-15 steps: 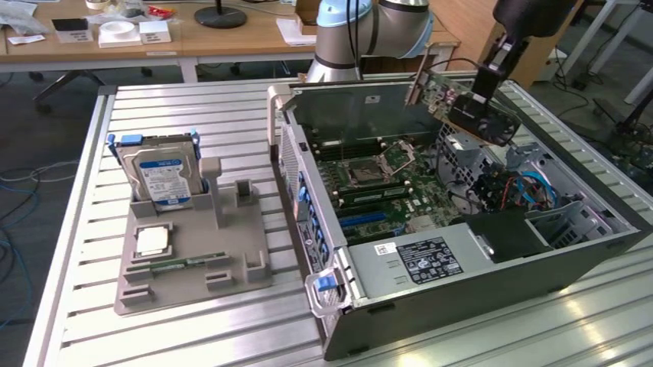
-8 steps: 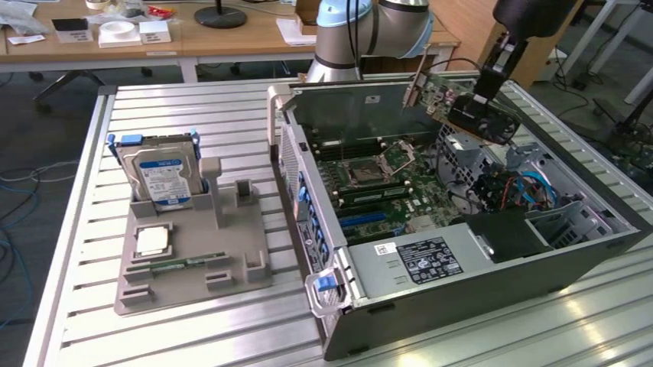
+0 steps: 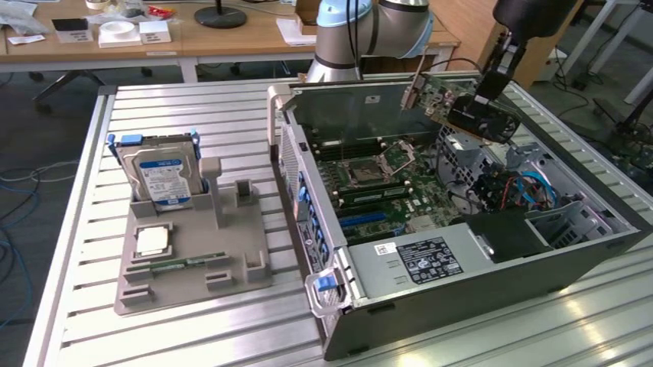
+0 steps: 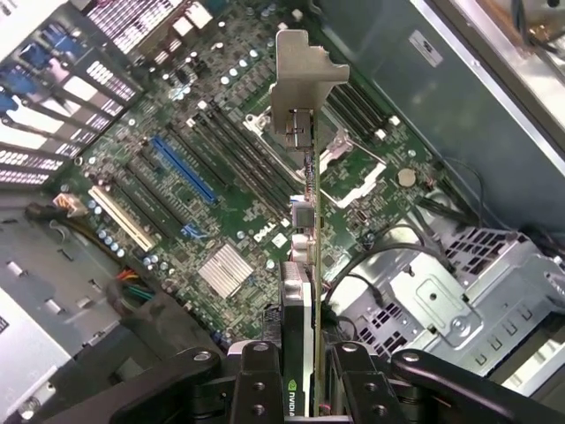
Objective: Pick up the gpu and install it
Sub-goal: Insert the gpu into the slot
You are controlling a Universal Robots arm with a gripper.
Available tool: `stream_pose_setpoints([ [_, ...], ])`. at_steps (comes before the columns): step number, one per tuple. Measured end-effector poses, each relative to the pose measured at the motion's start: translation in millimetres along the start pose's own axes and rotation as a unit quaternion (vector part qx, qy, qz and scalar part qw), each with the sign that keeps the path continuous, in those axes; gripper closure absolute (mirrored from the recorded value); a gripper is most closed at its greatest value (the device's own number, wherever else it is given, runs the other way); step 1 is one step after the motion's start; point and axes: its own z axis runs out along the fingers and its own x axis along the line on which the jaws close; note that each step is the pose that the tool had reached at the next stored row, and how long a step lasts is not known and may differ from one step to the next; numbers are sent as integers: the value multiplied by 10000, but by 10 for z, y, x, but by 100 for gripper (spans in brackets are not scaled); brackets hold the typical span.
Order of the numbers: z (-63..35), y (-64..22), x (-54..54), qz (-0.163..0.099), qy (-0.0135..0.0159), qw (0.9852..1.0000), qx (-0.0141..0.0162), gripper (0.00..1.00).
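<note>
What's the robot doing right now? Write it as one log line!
gripper: shut on gpu | gpu: in the air above motherboard inside open computer case | installed: not yet

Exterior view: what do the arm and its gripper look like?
The arm has silver-grey tubular links with pale blue joint caps. The gripper is black and boxy; the wrist view shows its matte black fingers studded with round screw heads.

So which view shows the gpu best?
The exterior view: the gpu shows its board and black cooler face, tilted above the open computer case. The wrist view gives it edge-on, between the fingers, with its metal bracket.
</note>
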Motion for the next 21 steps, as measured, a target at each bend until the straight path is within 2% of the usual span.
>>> stream_pose_setpoints([
  [9,0,2,-2,-425,20,9991,-8,73],
  [16,0,4,-4,-769,35,9970,-15,73],
  [21,0,4,-4,-780,38,9969,-14,73],
])
